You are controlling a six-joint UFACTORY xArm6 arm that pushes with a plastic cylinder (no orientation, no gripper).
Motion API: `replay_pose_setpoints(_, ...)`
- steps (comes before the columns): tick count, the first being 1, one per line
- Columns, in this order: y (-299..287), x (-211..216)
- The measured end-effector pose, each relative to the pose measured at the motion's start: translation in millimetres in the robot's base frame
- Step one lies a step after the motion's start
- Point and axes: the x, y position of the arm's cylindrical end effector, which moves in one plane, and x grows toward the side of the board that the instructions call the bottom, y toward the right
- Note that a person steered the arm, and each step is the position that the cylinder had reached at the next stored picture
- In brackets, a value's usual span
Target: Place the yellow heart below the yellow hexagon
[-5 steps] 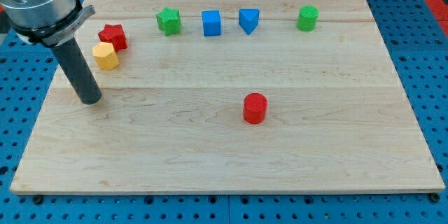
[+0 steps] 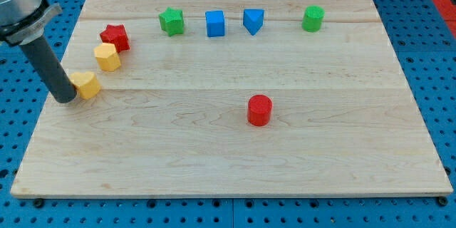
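The yellow heart (image 2: 87, 84) lies near the board's left edge. The yellow hexagon (image 2: 107, 57) sits above it and slightly to the right, with a small gap between them. My tip (image 2: 65, 98) rests on the board right at the heart's left side, touching or nearly touching it. The dark rod rises from the tip toward the view's top left.
A red star (image 2: 115, 36) touches the hexagon's upper right. Along the view's top stand a green star-like block (image 2: 171, 21), a blue cube (image 2: 215, 23), a blue triangle (image 2: 253, 21) and a green cylinder (image 2: 312, 18). A red cylinder (image 2: 259, 110) stands mid-board.
The rod has moved left by about 40 pixels. The yellow heart, hidden behind the rod before, now shows to the tip's right. The other blocks have not moved.
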Motion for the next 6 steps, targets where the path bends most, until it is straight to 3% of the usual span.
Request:
replay_pose_setpoints(2,26.1,40.6)
replay_pose_setpoints(3,-35.5,39.9)
replay_pose_setpoints(4,-38.5,20.7)
replay_pose_setpoints(6,8.3,0.5)
